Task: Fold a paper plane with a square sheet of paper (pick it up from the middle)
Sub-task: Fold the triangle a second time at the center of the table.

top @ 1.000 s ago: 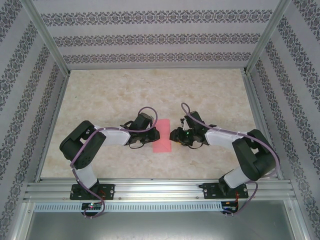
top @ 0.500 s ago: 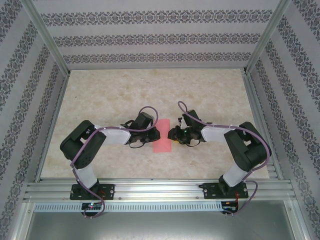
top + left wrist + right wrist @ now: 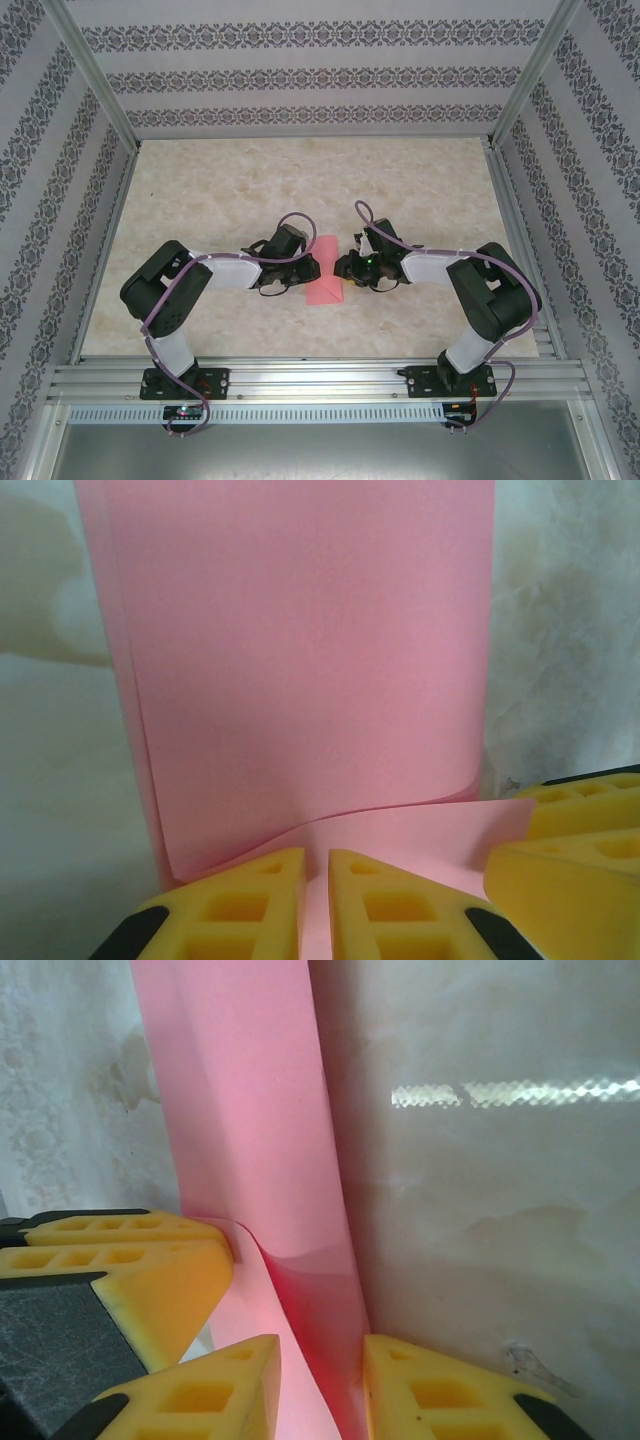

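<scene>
Pink sheet (image 3: 325,280) under left claw (image 3: 317,905), perhaps in right claw (image 3: 320,1390)

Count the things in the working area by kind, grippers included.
Pink square sheet of paper, folded double: 1
Yellow-fingered grippers, left gripper and right gripper: 2
Total: 3

The pink sheet of paper (image 3: 325,272) lay folded narrow at the table's (image 3: 200,200) middle, one edge curling upward.
</scene>
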Controlling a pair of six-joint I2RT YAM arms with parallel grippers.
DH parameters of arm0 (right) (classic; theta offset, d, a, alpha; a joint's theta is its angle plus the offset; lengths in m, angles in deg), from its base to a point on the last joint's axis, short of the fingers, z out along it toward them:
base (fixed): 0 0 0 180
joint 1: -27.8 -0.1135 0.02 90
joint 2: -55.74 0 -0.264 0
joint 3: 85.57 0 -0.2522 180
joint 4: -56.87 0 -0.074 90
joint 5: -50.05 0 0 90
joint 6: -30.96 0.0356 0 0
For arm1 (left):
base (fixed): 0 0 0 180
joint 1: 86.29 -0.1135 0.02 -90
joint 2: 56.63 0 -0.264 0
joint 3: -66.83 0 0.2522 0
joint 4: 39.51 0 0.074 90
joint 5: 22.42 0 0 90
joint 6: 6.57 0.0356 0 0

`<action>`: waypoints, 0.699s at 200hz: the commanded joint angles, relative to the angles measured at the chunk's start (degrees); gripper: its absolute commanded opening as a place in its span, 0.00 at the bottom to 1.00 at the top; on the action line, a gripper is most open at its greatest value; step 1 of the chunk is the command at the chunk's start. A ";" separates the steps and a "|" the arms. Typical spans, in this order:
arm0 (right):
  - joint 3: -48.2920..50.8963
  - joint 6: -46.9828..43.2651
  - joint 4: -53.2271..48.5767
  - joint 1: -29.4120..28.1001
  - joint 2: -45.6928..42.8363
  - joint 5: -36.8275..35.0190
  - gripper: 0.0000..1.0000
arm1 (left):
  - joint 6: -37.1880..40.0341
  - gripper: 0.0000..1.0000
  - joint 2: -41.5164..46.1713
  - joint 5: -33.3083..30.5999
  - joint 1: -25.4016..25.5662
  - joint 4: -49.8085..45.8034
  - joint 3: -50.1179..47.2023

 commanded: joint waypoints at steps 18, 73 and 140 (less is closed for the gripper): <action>0.57 -0.67 2.74 -0.26 0.02 0.68 0.32 | 0.74 0.16 -0.72 -0.65 -0.04 -1.74 0.42; 2.21 0.46 4.56 -0.44 -0.66 2.04 0.36 | 0.52 0.16 0.88 -2.80 -0.09 -3.16 -0.36; 7.20 3.40 7.44 -1.37 -4.91 -0.22 0.36 | -0.08 0.16 1.23 -4.16 -0.09 -3.50 -0.82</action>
